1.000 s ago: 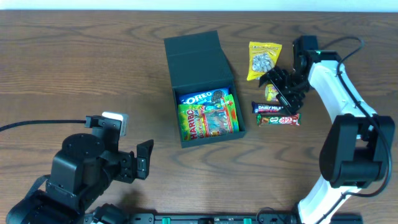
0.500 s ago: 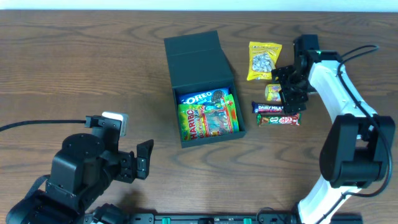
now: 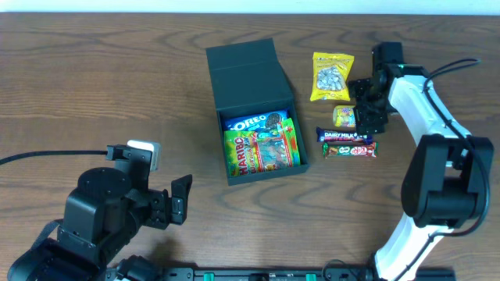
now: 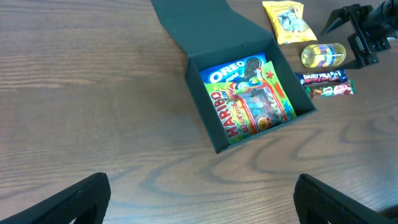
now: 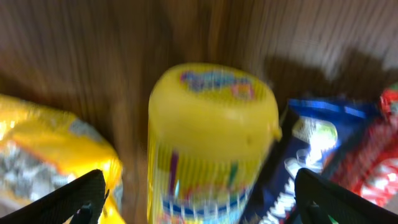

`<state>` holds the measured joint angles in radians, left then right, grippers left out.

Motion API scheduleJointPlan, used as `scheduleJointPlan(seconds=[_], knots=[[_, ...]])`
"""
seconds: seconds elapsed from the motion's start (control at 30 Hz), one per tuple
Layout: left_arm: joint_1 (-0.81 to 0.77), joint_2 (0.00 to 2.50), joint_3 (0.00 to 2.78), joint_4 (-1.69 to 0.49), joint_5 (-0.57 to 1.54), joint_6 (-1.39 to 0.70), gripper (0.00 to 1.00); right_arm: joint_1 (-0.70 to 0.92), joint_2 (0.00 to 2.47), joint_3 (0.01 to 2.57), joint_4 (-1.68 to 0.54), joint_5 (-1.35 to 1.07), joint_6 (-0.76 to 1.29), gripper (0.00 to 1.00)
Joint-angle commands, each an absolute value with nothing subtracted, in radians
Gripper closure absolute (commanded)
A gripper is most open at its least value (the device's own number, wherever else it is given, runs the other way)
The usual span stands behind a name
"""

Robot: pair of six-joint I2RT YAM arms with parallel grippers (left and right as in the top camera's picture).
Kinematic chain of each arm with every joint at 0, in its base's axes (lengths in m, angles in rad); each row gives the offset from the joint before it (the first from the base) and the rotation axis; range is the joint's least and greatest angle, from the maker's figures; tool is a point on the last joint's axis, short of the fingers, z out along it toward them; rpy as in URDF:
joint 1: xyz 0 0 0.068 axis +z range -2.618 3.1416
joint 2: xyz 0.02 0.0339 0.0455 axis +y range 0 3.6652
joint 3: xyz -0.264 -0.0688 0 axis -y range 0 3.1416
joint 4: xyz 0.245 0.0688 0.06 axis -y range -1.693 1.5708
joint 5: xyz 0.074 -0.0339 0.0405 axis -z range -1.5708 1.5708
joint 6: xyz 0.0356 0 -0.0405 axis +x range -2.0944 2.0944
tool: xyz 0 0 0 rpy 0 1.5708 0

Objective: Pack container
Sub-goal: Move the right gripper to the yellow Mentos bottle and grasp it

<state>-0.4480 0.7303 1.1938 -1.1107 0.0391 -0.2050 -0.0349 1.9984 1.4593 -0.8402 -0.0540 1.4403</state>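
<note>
Overhead view: container, dark rectangular box, sits at the table's centre with its flap lid open and laid back on the far side.

Contents: blue Oreo packet at the hinge end, green Haribo bag filling the near end and overlapping it.

Items to the right of the box, all on the wood:
- yellow snack bag, farthest back.
- small yellow tub, just below the bag.
- purple Dairy Milk bar, below the tub.
- red-and-green bar, touching the Dairy Milk bar's near side.

Right gripper is low at the tub's right side. In the right wrist view its fingers are spread wide at the frame's lower corners, with the blurred tub between them and no contact visible.

Left gripper hangs well apart, near the left front edge, its fingers wide and holding nothing. Bare wood lies between it and the box.
</note>
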Motion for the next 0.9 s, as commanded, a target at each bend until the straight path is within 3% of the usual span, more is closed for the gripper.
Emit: scheduleJointPlan(seconds=[0.0, 0.43, 0.67, 0.87], knots=[[-0.445, 0.728, 1.216, -1.109, 0.018, -0.198, 0.05, -0.06, 2.016, 1.46, -0.819, -0.063, 1.462, 0.06], [-0.446, 0.728, 1.216, -1.109, 0.018, -0.198, 0.05, -0.059, 2.07, 1.461, -0.731, -0.134, 1.462, 0.13], [-0.446, 0.728, 1.216, -1.109, 0.018, -0.198, 0.05, -0.058, 2.084, 1.461, -0.725, -0.131, 1.457, 0.29], [-0.446, 0.728, 1.216, -1.11, 0.018, -0.198, 0.05, -0.06, 2.094, 1.461, -0.733, -0.132, 1.436, 0.35]])
